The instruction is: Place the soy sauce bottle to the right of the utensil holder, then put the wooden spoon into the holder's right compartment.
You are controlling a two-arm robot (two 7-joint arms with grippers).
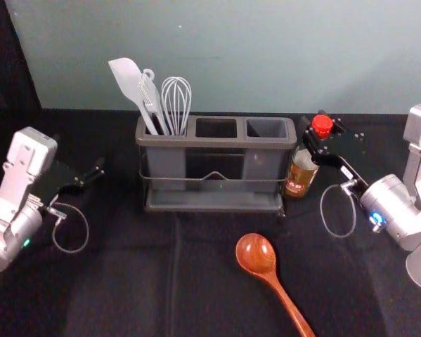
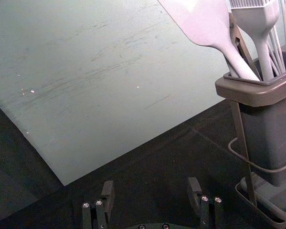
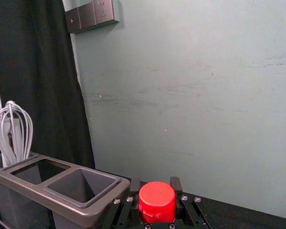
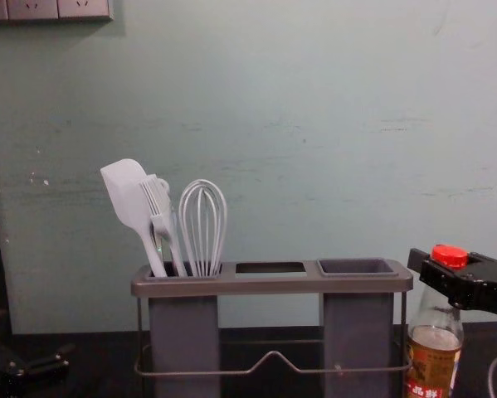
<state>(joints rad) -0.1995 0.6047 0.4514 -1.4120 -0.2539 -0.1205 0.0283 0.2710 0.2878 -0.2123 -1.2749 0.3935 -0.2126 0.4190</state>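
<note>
Right gripper (image 1: 315, 137): positioned at the right end of the utensil holder (image 1: 214, 143), closed on the neck of the soy sauce bottle (image 1: 299, 173), directly below the red cap (image 1: 322, 126). In the right wrist view, the cap sits between its two fingers. The bottle is upright, just beside the holder's right end; whether its base bears on the dark cloth (image 1: 112, 281) cannot be determined. Left gripper (image 1: 91, 177): located at the left side of the head view, apart from the holder and holding nothing; in the left wrist view, its fingers (image 2: 108, 193) stand wide apart. The wooden spoon (image 1: 256, 254) lies on the cloth in front of the holder, outside all compartments, with its bowl directed toward the holder and its handle extending toward the near edge and slightly to the right. The holder stands upright and has three compartments in a row. The left compartment contains a white spatula (image 1: 128, 78), a brush-like utensil (image 2: 255, 21) and a whisk (image 1: 176, 98), all with their heads up. The right compartment (image 1: 266, 128), nearest the bottle, is open at the top.
</note>
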